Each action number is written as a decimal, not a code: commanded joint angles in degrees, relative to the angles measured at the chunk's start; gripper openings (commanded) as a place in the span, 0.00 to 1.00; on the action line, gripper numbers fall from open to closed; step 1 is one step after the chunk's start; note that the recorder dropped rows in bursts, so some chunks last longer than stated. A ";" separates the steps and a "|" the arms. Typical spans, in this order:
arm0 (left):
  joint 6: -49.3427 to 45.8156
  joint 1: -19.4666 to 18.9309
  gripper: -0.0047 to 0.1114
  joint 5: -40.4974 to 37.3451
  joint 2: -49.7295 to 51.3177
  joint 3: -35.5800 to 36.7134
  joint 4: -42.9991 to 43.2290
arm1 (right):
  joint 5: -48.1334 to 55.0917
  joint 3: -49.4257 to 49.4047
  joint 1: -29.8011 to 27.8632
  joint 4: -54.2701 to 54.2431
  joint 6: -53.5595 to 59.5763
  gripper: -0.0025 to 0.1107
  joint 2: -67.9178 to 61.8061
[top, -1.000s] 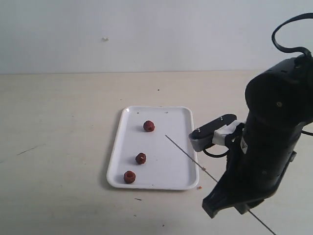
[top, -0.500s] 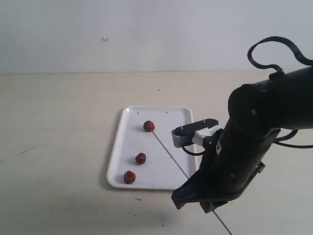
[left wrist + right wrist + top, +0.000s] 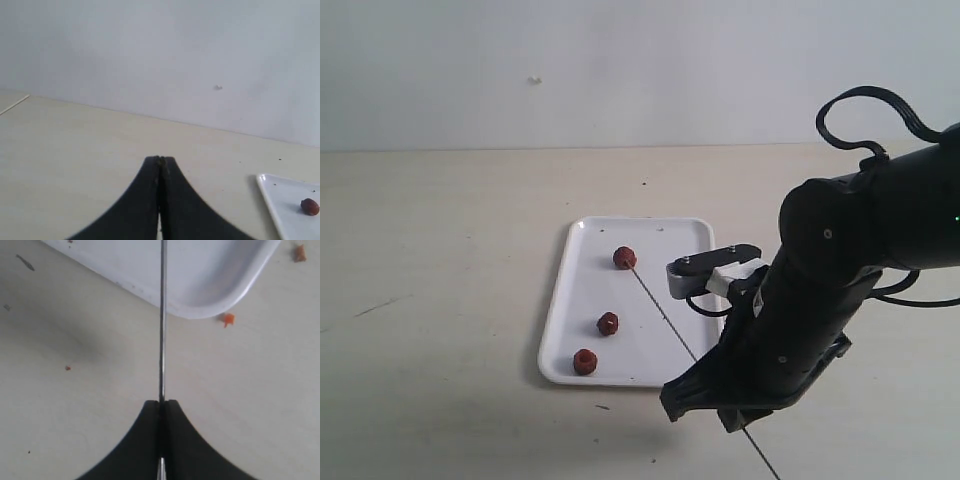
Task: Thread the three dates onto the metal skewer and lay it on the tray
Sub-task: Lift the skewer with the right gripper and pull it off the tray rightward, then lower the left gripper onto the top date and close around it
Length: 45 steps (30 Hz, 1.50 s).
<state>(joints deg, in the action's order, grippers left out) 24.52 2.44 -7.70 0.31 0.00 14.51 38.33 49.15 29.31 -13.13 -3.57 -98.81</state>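
Note:
The white tray (image 3: 670, 238) lies mid-table with three dates on it: one at the far end (image 3: 624, 258), one in the middle (image 3: 608, 323) and one near the front corner (image 3: 585, 361). My right gripper (image 3: 705, 385) is shut on the metal skewer (image 3: 665, 315), just off the tray's front right corner. The skewer slants over the tray and its tip ends right beside the far date; I cannot tell whether they touch. In the right wrist view the skewer (image 3: 162, 330) runs from the shut gripper (image 3: 161, 402) over the tray's rim (image 3: 200, 305). My left gripper (image 3: 160, 159) is shut and empty, left of the tray (image 3: 280, 200).
Small orange crumbs (image 3: 228, 319) lie on the table beside the tray's corner, with another (image 3: 299, 252) further along. A dark speck (image 3: 603, 407) sits in front of the tray. A white wall bounds the back of the beige table (image 3: 440, 250).
My right arm has swung left toward the tray with the skewer. The skewer's tip has gone from the tray's right part to beside the far date.

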 commanded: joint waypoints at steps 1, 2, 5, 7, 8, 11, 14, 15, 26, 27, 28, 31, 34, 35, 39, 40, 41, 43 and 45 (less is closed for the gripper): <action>3.03 -0.17 0.04 0.50 -0.31 0.00 0.05 | -0.24 -0.10 0.05 -0.04 0.48 0.02 -0.01; 3.80 -0.17 0.04 0.50 -0.31 0.00 0.05 | -0.01 -0.10 0.05 -0.04 0.48 0.02 -0.01; 6.22 -0.17 0.04 0.50 -0.31 0.00 0.05 | 1.96 -0.10 0.05 -0.04 0.59 0.02 -0.01; 6.21 -0.17 0.04 1.51 -0.31 0.00 0.05 | 2.51 -0.10 0.05 0.64 0.98 0.02 0.39; 6.34 -0.17 0.04 2.73 -0.31 0.00 0.05 | 2.63 -0.10 0.05 1.51 0.98 0.02 0.88; 12.43 -0.17 0.04 7.27 -0.31 0.00 -0.10 | 2.63 -0.10 0.05 5.19 0.64 0.02 2.87; 16.71 -0.17 0.04 13.46 -0.31 0.00 -0.10 | 0.61 -0.21 0.05 7.51 -1.64 0.02 6.01; 17.51 -0.17 0.04 15.06 -0.31 0.00 -0.10 | -0.03 -0.21 0.05 7.51 -2.14 0.02 6.75; 21.15 0.40 0.04 12.70 28.39 -18.22 6.75 | -1.60 -0.10 -11.58 7.65 -2.49 0.02 15.12; 21.15 1.07 0.04 11.73 33.60 -20.74 8.08 | -1.31 -0.10 -13.34 7.76 -2.28 0.02 15.63; 21.15 1.99 0.05 10.84 39.03 -23.10 9.25 | -1.00 -0.10 -15.09 7.87 -1.42 0.02 15.91; 21.15 6.63 0.10 8.80 54.86 -29.42 9.50 | 0.23 -0.10 -19.57 7.87 -0.43 0.02 16.05; 20.14 13.73 0.20 3.11 69.71 -37.34 9.50 | 0.25 0.81 -23.49 7.70 -0.65 0.02 15.91; 19.10 15.81 0.22 -0.59 74.45 -40.82 9.50 | 0.66 1.51 -24.60 7.60 -0.65 0.02 15.77; 15.56 24.49 0.29 -17.21 89.75 -56.42 7.92 | 7.85 8.01 -27.23 7.93 1.38 0.02 13.86; 14.01 25.99 0.30 -20.96 93.03 -60.81 6.00 | 10.56 10.37 -27.68 8.45 2.71 0.02 13.01; 11.74 27.17 0.31 -23.95 96.03 -65.08 3.59 | 12.98 12.77 -27.79 9.06 3.57 0.02 12.32; 6.60 28.70 0.35 -28.17 100.55 -72.33 -2.28 | 15.94 16.99 -27.79 10.38 3.57 0.02 11.43; 0.90 29.52 0.39 -31.09 104.31 -79.52 -8.56 | 16.31 19.86 -27.79 9.99 3.57 0.02 10.72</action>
<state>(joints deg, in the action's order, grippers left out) 32.46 30.38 -32.85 99.88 -70.61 14.39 52.32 64.34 1.86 -3.86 -0.96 -87.18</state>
